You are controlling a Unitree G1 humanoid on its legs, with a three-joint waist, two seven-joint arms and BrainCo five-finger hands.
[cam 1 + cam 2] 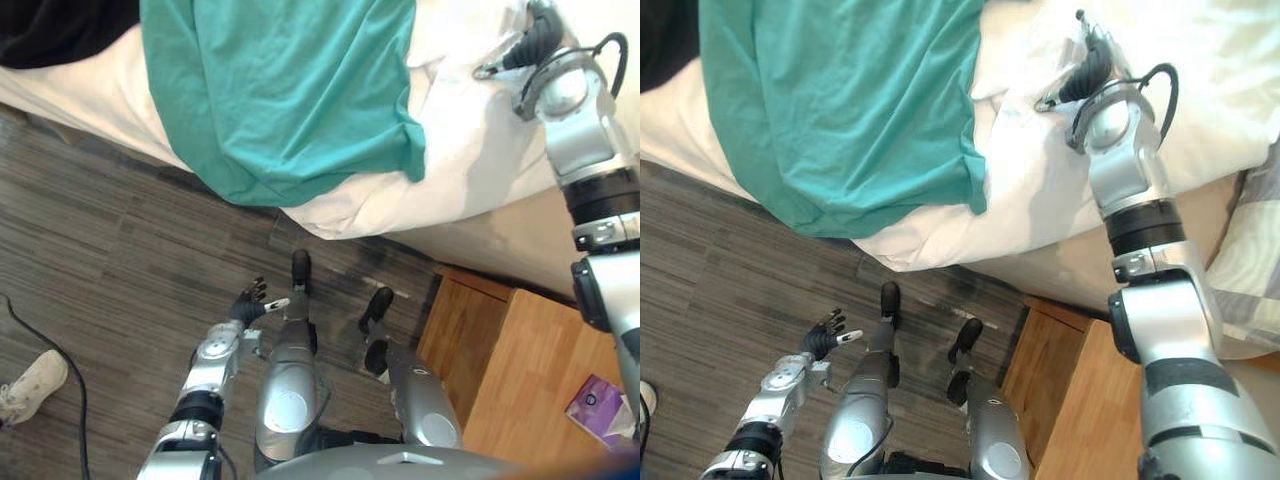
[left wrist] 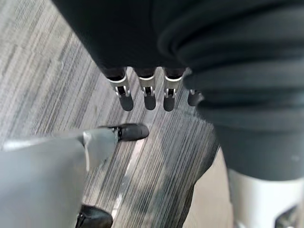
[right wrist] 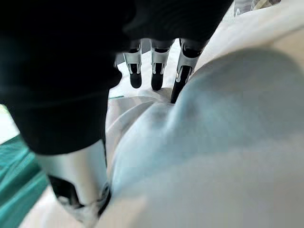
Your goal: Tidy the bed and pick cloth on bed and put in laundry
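The green cloth (image 1: 280, 90) lies spread on the bed's white cover (image 1: 470, 150) and hangs over the near edge, apart from both hands. The right hand (image 1: 530, 45) is up on the white cover, to the right of the green cloth, with its fingers (image 3: 156, 71) straight and loose, grasping nothing. The left hand (image 1: 248, 300) hangs low on the left over the wood floor (image 1: 100, 260), fingers loose and empty.
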